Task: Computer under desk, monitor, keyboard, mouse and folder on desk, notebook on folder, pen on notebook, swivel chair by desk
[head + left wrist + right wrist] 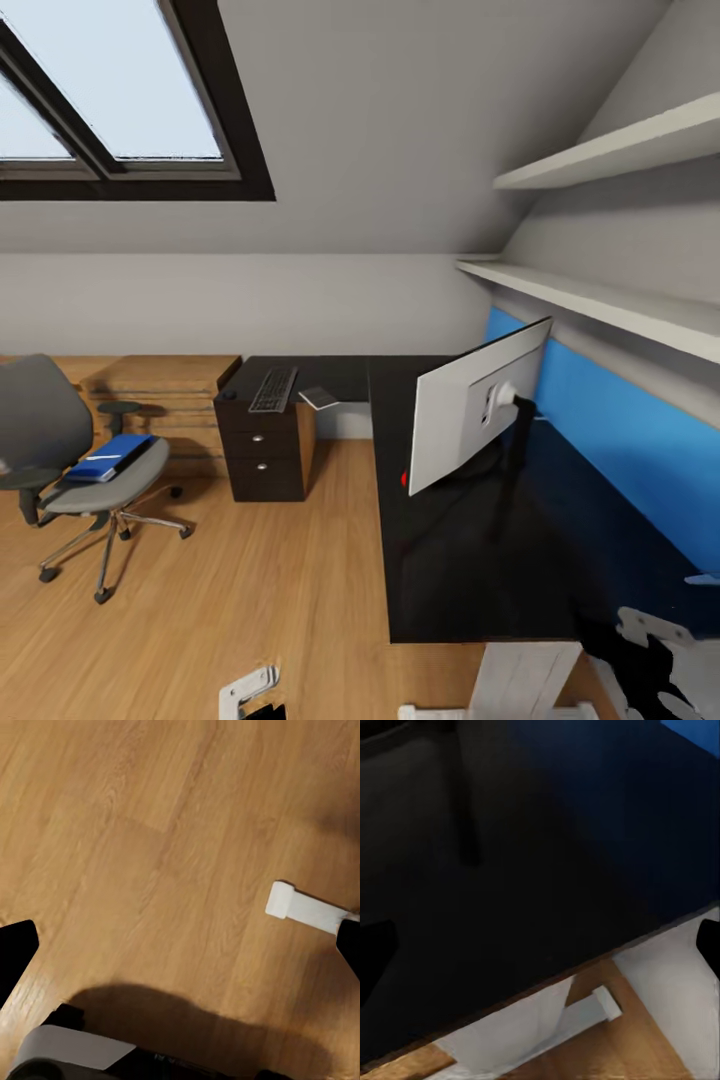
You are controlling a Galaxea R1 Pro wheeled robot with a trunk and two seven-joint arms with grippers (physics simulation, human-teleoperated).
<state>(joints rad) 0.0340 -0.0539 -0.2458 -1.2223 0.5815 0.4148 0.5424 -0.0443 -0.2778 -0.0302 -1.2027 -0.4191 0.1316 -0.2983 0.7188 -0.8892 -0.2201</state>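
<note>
monitor [470,415] stands on the desk [450,580], its pale back turned toward the camera and its stand near the blue back panel [620,440], so that part of the job looks settled. keyboard [273,389] lies on the far wing of the desk above a dark drawer unit [262,455], well apart from the monitor, with a small pale flat thing [319,397] just beside it that is too small to name. folder [108,457] rests flat on the seat of the swivel chair [70,450], which sits out on the wood floor [250,590] away from the desk. judging by this, the robot is between steps, facing the workspace with nothing carried, and the keyboard or the folder is the likely next target. left gripper [180,945] hangs over bare floor with its dark fingertips at the two edges of the wrist view, spread wide and empty; right gripper [540,945] hovers over the near edge of the desk above a white leg [510,1027], likewise spread and holding nothing. the next move probably calls for driving toward the chair or the far wing, then lowering an arm flat enough to catch a thin object.
</note>
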